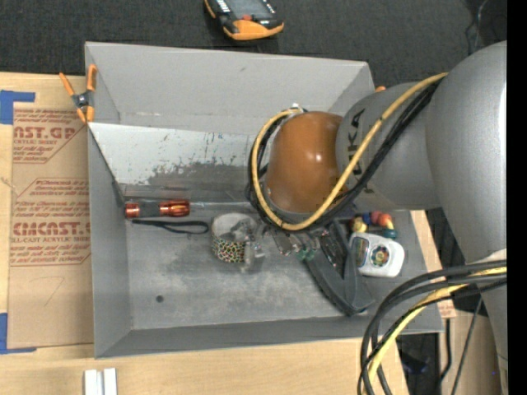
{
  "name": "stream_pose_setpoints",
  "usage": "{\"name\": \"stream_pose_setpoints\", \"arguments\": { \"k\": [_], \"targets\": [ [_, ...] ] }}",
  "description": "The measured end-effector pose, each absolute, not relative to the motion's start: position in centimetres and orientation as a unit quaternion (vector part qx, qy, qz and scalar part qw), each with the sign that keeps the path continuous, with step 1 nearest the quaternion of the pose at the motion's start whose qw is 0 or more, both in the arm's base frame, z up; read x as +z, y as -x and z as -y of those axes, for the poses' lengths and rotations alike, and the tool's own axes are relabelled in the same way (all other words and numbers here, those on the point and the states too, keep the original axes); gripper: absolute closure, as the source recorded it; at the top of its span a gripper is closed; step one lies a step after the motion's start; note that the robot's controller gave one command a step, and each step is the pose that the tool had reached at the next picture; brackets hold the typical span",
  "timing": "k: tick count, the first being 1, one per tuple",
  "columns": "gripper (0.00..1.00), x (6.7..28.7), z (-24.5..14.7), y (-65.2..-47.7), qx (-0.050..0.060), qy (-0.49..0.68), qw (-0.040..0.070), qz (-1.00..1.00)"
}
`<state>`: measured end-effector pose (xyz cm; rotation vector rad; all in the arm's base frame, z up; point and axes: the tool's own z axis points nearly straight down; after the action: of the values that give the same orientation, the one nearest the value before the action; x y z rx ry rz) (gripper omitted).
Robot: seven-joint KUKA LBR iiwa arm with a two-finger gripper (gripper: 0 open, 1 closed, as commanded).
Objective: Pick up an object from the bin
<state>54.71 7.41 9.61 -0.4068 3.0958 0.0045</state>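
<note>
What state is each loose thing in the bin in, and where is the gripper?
Torch: lying on its side by the bin back wall, untouched.
Black cord: lying loose beside the torch.
Leopard-print thing: lying in the middle, next to the gripper; hold unclear.
White gadget: lying at the right, partly under the arm.
Gripper: low over the middle.
</note>
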Motion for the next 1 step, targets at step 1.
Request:
{"name": "stream_pose_setpoints", "arguments": {
  "k": [1],
  "targets": [
    [1.0,9.61,-7.41,-54.71,0.001,0.13,0.01,-0.991]
  ]
}}
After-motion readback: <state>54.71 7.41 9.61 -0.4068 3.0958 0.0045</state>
